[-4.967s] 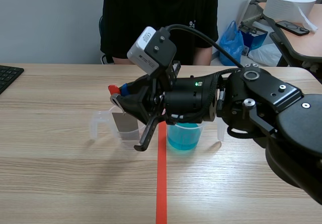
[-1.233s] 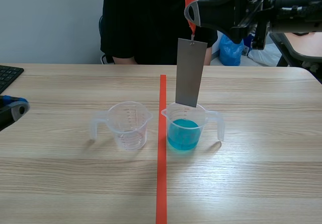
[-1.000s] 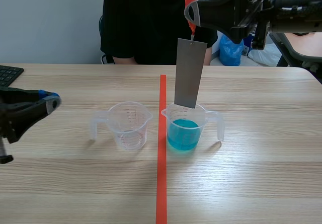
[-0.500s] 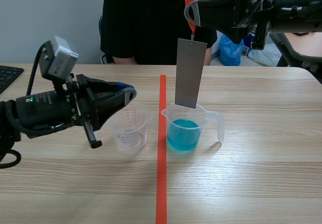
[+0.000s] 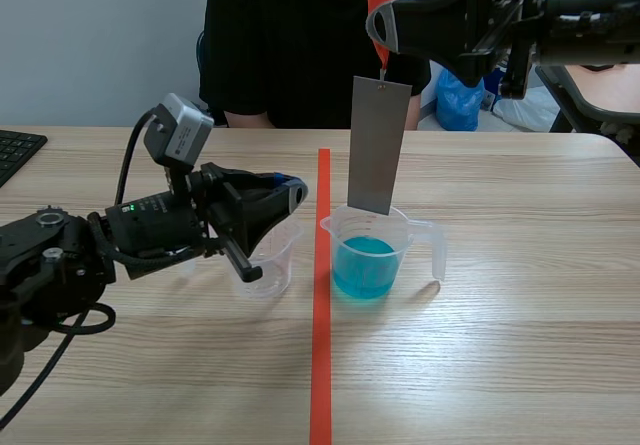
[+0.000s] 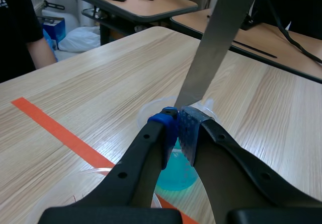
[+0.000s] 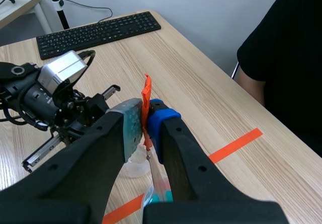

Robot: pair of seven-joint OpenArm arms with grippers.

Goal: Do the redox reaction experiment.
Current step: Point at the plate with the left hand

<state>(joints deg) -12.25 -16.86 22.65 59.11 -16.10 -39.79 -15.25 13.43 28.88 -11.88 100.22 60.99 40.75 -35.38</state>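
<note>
Grey metal strip (image 5: 378,145) hangs upright from an orange-red clip (image 5: 377,0) that the right gripper (image 5: 385,23) pinches between its fingers, raised over the middle of the tabletop (image 5: 500,325). The strip's lower edge is level with the rim of a clear cup of blue liquid (image 5: 385,257) and sits above the liquid, not in it. That cup stands just right of the tape line, midway between the near and far edges. An empty clear cup (image 5: 272,265) stands just left of the line. The left gripper (image 5: 295,190) hovers over the empty cup, its fingers drawn together on nothing and pointing toward the strip without touching it. A person in black (image 5: 300,45) sits at the far edge.
</note>
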